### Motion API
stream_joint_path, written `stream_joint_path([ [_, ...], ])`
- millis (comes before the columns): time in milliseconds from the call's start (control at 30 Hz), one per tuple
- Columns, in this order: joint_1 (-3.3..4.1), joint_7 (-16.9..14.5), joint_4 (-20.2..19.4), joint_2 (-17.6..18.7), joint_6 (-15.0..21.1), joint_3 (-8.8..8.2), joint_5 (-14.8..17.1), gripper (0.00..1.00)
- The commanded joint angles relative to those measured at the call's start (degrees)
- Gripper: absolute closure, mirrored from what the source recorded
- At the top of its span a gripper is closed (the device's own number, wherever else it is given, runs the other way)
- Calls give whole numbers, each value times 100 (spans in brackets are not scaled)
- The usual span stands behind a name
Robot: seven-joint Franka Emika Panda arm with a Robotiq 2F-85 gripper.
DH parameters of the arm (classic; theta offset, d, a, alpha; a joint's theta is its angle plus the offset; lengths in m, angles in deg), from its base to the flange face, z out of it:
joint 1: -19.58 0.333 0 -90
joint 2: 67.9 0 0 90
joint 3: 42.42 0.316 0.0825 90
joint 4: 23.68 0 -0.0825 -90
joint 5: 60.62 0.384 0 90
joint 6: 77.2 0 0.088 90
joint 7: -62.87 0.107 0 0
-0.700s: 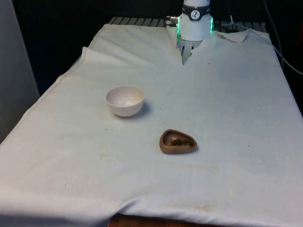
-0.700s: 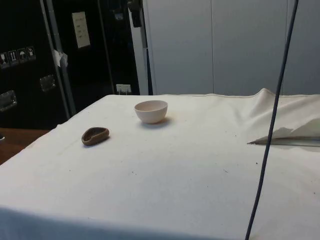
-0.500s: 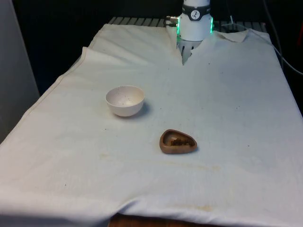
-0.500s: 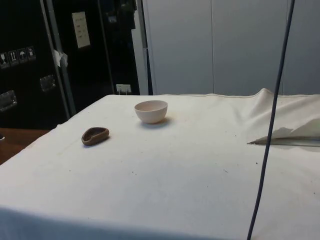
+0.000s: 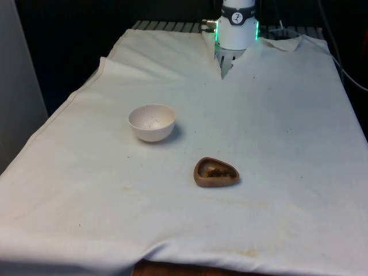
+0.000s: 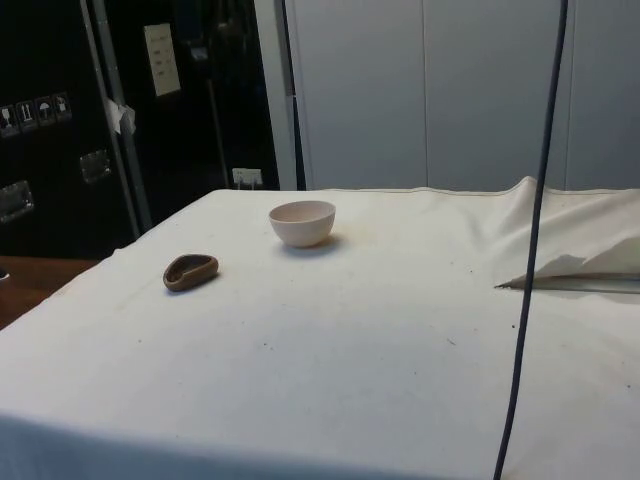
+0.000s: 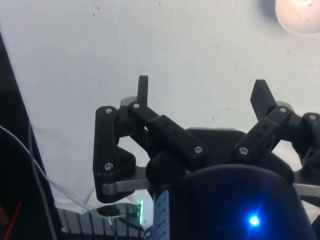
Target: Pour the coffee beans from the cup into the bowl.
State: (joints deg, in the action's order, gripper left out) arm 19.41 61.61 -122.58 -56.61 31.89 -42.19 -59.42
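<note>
Front view: a white bowl (image 5: 152, 122) sits mid-table toward the cloth's left edge, and a brown cup (image 5: 215, 172) holding coffee beans (image 5: 217, 171) lies nearer the front edge, well apart.

Side view: a dark cable (image 6: 530, 240) hangs before the table, shifted slightly from moments earlier.

Wrist view: the gripper (image 7: 202, 95) hovers above bare cloth, fingers spread wide, empty.

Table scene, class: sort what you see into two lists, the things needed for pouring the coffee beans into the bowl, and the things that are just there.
Needed for the job:
- brown cup holding coffee beans
- white bowl
- gripper, open, above bare cloth

Just there:
- white cloth
- hanging black cable
- dark cabinets
</note>
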Motion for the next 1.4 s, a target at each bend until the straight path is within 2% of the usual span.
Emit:
stream_joint_path([
  [0,23,46,-103,-57,120,6,-57,0],
  [133,46,69,-281,-120,258,6,-92,0],
  [167,29,23,-160,-46,109,6,-46,0],
  [200,52,80,-344,-143,292,6,-97,0],
  [300,80,109,-573,-223,453,17,-126,0],
  [400,103,149,-693,-235,590,34,-160,0],
  [467,80,103,-699,-235,561,40,-126,0],
  [500,109,178,-745,-223,710,52,-195,0],
  [633,126,246,-842,-172,974,86,-252,0],
  [733,138,275,-859,-80,1140,103,-281,0],
  [767,120,218,-854,-103,1054,103,-229,0],
  [900,138,298,-831,120,1375,115,-344,0],
  [1067,103,252,-699,430,1564,69,-344,0],
  [1100,115,246,-762,338,1530,92,-321,0],
  [1333,92,206,-430,837,1707,0,-321,0],
  [1367,97,212,-470,779,1673,0,-321,0],
])
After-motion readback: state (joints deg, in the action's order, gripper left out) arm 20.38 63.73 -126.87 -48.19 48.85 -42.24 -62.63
